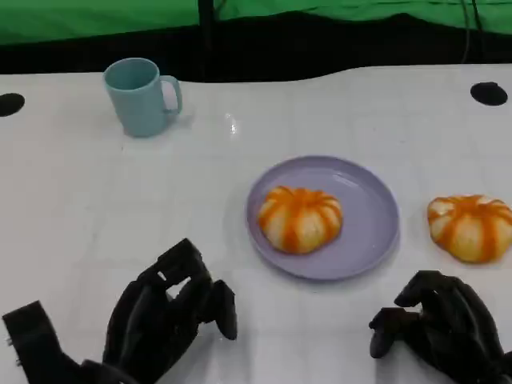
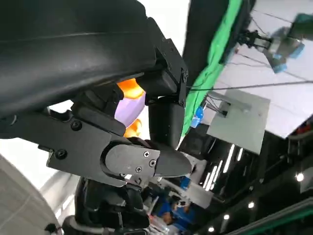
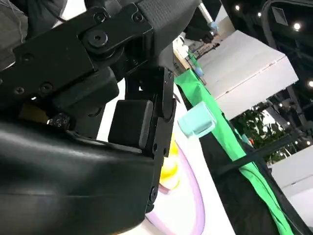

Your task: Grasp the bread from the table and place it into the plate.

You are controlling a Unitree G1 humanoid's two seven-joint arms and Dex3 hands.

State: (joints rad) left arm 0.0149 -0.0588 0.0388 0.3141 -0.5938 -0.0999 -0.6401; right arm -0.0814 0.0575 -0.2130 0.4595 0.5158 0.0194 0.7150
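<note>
An orange-striped bread (image 1: 300,218) lies on the lavender plate (image 1: 368,232) in the middle of the white table. A second, similar bread (image 1: 472,227) sits on the table just right of the plate. My right hand (image 1: 444,328) hovers near the front edge, below and slightly left of that second bread, holding nothing, its fingers loosely bent. My left hand (image 1: 164,316) is at the lower left, holding nothing, well apart from the plate. The left wrist view catches a bit of the plate (image 2: 131,108) past the fingers. The right wrist view shows the plate (image 3: 195,196) rim.
A light blue mug (image 1: 142,97) stands at the back left, also seen as the mug (image 3: 198,121) in the right wrist view. Two black round holes (image 1: 488,93) mark the table's far corners. A green and black backdrop runs behind the table's far edge.
</note>
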